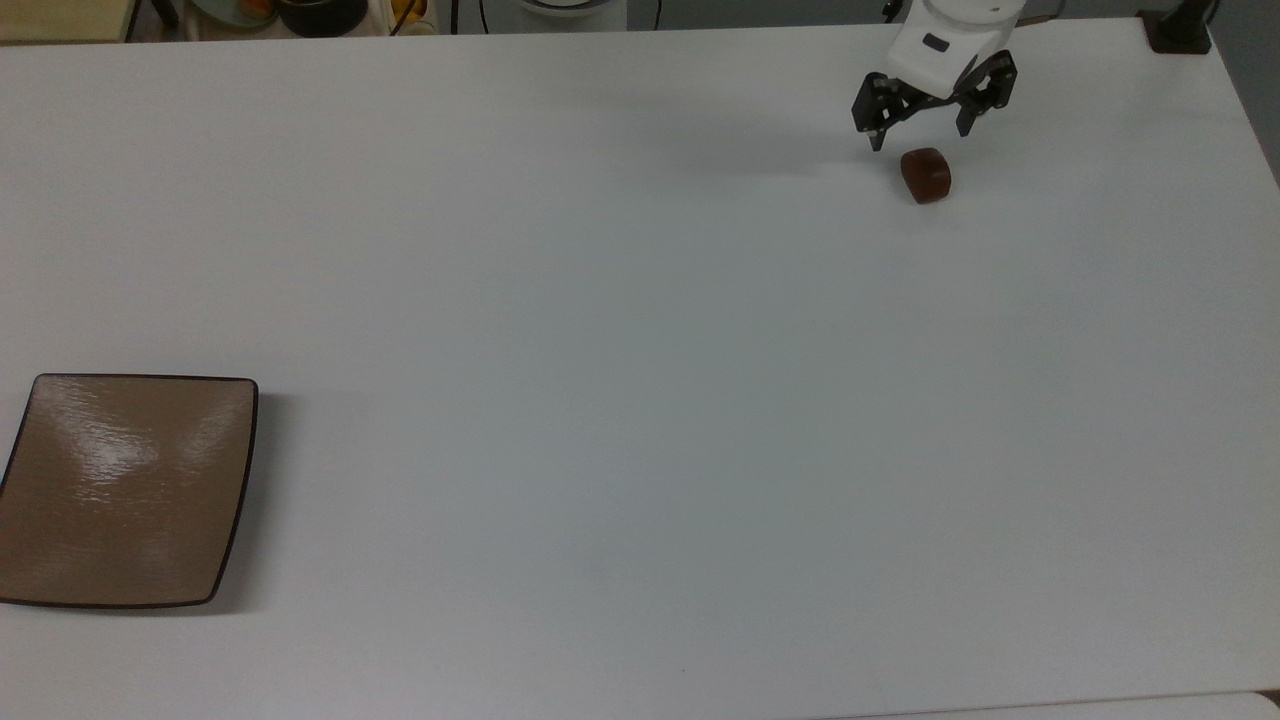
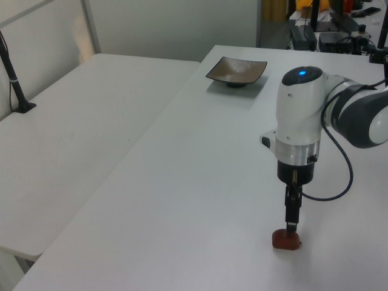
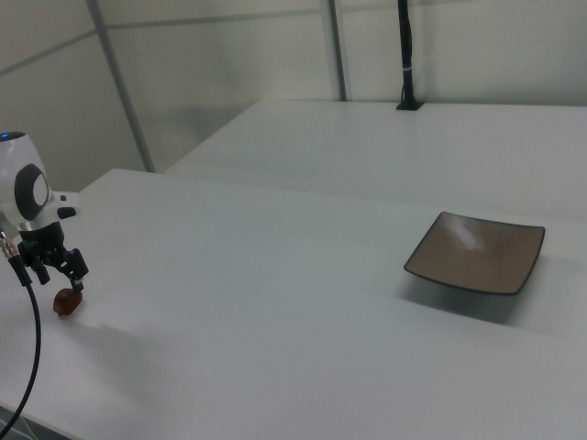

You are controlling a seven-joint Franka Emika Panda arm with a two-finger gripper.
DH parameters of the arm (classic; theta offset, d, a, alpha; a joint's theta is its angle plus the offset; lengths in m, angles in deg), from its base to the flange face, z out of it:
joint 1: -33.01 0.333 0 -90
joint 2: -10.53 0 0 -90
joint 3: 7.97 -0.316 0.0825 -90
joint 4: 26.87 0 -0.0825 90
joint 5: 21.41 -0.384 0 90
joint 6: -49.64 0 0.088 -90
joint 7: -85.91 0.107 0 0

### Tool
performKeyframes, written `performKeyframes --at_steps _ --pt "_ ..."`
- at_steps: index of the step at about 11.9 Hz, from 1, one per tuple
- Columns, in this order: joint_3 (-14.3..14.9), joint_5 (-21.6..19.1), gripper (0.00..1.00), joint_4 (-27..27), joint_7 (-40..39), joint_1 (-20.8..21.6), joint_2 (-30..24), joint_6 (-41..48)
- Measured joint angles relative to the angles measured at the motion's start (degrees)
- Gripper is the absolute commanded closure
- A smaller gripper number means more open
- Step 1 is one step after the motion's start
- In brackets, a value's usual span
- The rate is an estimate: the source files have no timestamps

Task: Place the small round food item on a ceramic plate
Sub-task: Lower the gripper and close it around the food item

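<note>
Step in hand: the approach for the pick. In the left view, the small round food item lies nearest the camera on the white table, with the gripper directly above it, fingertips close to its top. The gripper is released, fingers spread and holding nothing.

To do this step well:
1. Centre the spread fingers over the item so one finger passes each side.
2. Lower until the fingertips reach the item's widest part, short of the table.
3. Clench gently; the glossy, rounded lump will probably slip or roll under an off-centre squeeze.

The ceramic plate sits bare at the far end of the table, well apart from the item.

View differences: the top view shows the finger spread of the gripper and places the item slightly off its centreline; the left view sees the fingers edge-on. The right view shows the plate at the right and the item at the left.
</note>
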Motion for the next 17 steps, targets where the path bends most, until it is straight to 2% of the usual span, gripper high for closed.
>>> performKeyframes --at_steps 7,8,11,12,13,14,15,17 --pt "0.0 3.0 0.0 0.1 0.0 0.9 4.6 -2.3" --pt "0.0 3.3 0.04 0.2 0.0 0.9 4.8 -2.4" --pt "0.0 5.1 0.2 0.3 0.0 1.0 5.2 -2.4" --pt "0.0 5.5 0.29 0.3 0.0 1.0 5.6 -2.4" --pt "0.0 5.6 0.4 0.3 0.0 1.0 5.9 -3.1" --pt "0.0 5.6 0.56 0.3 0.0 1.0 6.1 -3.7" --pt "0.0 5.6 0.66 0.3 0.0 1.0 6.1 -4.0" --pt "0.0 5.6 0.71 0.3 0.0 1.0 6.1 -4.1"
